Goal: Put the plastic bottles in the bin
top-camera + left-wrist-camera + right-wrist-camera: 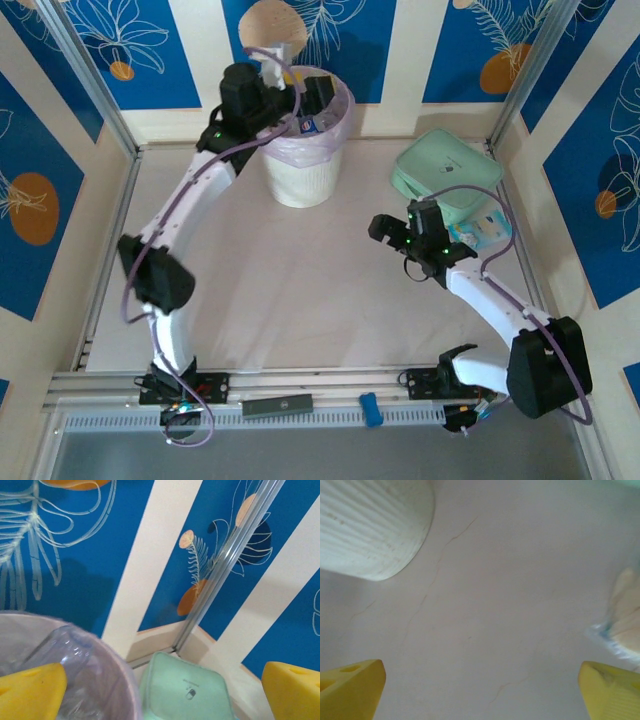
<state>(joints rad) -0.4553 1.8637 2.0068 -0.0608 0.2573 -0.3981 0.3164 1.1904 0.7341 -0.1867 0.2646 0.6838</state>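
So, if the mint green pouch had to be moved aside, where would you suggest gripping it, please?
Probably the near left edge of the pouch, pinched from the middle of the table by the right gripper, open just in front. It lies flat and looks too broad to span; the corner frame stands behind it and packets lie at its near right, so that edge seems freest.

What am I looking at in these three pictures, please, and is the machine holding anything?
Two robot arms stand at the near edge of a table. One picture looks down from above; the other two come from a camera on each wrist. The left arm's yellow fingers are spread open over the bin, where a clear bottle lies in the pink bag. The right arm's fingers hang open above the table, holding nothing. A green pouch and packets lie nearby.
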